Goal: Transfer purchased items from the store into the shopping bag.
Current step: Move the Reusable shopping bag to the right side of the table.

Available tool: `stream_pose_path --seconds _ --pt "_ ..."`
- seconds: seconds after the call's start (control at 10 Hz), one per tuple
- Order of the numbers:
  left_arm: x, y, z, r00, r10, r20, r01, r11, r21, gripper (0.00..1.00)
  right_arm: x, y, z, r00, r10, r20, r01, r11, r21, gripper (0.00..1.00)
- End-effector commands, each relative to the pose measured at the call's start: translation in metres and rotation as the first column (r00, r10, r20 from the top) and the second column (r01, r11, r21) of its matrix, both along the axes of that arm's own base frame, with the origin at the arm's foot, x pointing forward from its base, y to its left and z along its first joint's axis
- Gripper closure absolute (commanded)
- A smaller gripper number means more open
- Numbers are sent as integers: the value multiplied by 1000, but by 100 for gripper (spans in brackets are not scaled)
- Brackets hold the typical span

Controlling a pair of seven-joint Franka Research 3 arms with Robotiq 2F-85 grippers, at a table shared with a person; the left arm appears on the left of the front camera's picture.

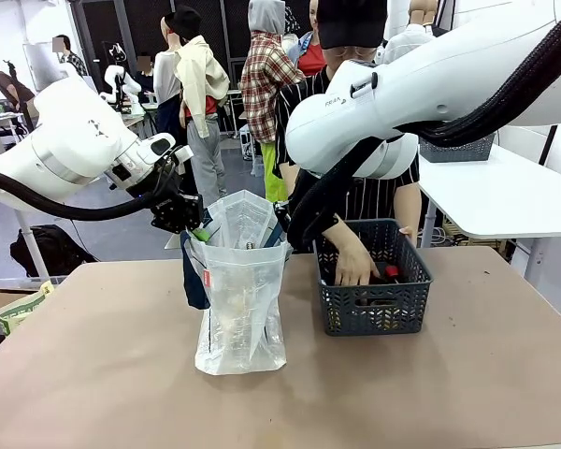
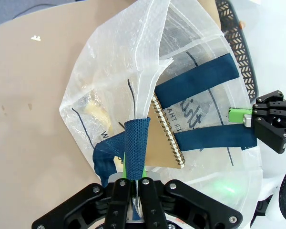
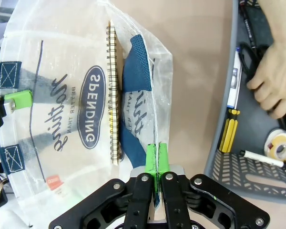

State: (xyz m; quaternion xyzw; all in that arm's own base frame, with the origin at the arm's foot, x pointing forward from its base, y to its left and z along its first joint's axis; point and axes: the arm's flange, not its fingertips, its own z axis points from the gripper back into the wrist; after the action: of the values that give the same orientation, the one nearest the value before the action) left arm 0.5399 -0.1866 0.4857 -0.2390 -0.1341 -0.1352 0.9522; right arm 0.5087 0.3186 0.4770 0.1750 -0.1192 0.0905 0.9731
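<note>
Shopping bag stands upright on table, with basket at its 3 o'clock. Left gripper is clenched on the bag's blue handle at 10 o'clock. Right gripper is clenched on the rim at 2 o'clock. Person's hand is inside the basket.

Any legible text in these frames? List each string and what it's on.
"SPENDING": in the dark blue oval on the shopping bag.
"BETTER THAN": small print beside that oval.
Cursive script on the bag: not surely readable.
Red mark on the bag, print on the right arm: too small.
</note>
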Motion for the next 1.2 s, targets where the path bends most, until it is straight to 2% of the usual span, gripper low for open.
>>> stream_pose_path --seconds 0.0,1.1 --pt "1 0 1 1000 0 -8 0 1000 7 100 0 0 1 1000 -5 -6 5 1000 12 100" --pt "1 0 1 1000 0 -8 0 1000 7 100 0 0 1 1000 -5 -6 5 1000 12 100"
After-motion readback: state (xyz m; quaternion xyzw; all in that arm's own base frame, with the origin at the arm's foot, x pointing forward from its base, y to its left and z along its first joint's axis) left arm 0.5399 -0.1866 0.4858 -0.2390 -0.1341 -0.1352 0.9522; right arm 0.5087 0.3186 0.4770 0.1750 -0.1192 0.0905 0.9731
